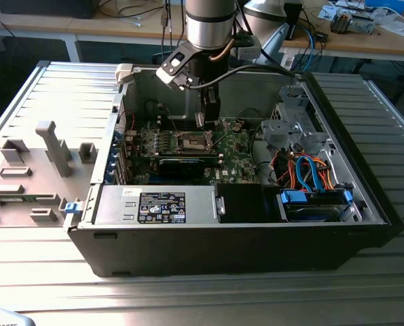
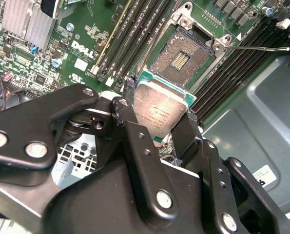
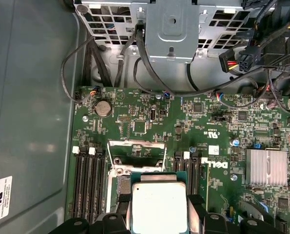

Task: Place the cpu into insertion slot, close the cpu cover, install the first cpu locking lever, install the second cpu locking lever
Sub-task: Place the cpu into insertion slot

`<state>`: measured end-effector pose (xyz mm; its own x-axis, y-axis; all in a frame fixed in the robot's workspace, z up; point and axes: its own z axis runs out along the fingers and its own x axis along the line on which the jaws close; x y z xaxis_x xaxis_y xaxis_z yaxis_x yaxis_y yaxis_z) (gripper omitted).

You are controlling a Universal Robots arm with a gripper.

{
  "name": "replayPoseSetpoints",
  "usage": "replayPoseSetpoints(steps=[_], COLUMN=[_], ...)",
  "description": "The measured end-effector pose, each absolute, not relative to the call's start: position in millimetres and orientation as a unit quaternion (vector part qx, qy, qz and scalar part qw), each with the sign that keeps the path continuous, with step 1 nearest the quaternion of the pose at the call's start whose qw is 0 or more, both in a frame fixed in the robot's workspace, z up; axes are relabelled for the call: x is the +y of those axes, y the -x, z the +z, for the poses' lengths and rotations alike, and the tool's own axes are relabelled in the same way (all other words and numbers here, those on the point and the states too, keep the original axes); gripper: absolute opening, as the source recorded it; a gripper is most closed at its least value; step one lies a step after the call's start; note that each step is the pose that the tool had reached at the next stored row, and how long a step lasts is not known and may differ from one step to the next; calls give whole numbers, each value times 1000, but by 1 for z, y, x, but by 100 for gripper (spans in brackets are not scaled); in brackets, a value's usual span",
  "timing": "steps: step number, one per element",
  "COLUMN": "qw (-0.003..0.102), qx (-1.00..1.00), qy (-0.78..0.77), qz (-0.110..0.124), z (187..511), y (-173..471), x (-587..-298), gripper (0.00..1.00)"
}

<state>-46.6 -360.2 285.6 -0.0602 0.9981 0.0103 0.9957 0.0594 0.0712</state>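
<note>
Nearest the lens in the second wrist view were the black linked fingers [image 2: 135, 146] of the gripper [image 2: 160, 117], pressed in on two opposite edges of the cpu [image 2: 157, 102] and pinching it between their tips. The chip was square, so we found no long axis. Its dull silver top faced up toward both wrist cameras, and in the first wrist view its sides ran parallel to the memory slots [image 3: 88, 180]. A thin green border of its base showed along the edge nearest the insertion slot [image 2: 181, 58].

The cpu hung over the near rim of that slot and was not seated. The brownish contact field lay bare and uncovered. The cpu cover [image 3: 135, 144] stood raised off the slot as a silver frame beyond the chip. A locking lever [image 2: 257, 48] reached out as a thin rod across the far memory slots.

The green motherboard [image 1: 232, 159] lay flat on the floor of an open computer case [image 1: 256, 244]. It carried a finned heat sink [image 3: 265, 168] and a coin cell [image 3: 103, 108], with a drive cage [image 3: 173, 27] and loose cables past its edge.

In the exterior view, the arm came straight down into the case, with the gripper [image 1: 203, 123] over the slot. The case rested on a ribbed aluminium table [image 1: 188, 299]. Grey blocks [image 1: 52, 146] stood at the exterior view's left, and a wooden bench [image 1: 364, 44] strewn with cables ran behind.
</note>
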Motion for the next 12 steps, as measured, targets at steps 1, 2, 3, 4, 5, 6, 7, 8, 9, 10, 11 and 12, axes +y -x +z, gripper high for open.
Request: replayPoseSetpoints(steps=[1,2,3,4,5,6,7,8,9,10,11,12], qw=[21,21,21,21,21,21,21,21,21,21,21,21], qx=[728,728,727,728,728,727,728,728,727,728,728,728], qy=[-685,-685,-685,-685,-685,-685,-685,-685,-685,-685,-685,-685], qz=[29,29,30,30,30,30,30,30,30,30,30,30], z=[285,285,285,285,285,285,285,285,285,285,285,284], y=[47,47,47,47,48,48,48,48,48,49,49,49], x=[-360,-360,-360,-360,-360,-360,-360,-360,-360,-360,-360,-360], gripper=[55,55,55,55,55,55,55,55,55,55,55,55])
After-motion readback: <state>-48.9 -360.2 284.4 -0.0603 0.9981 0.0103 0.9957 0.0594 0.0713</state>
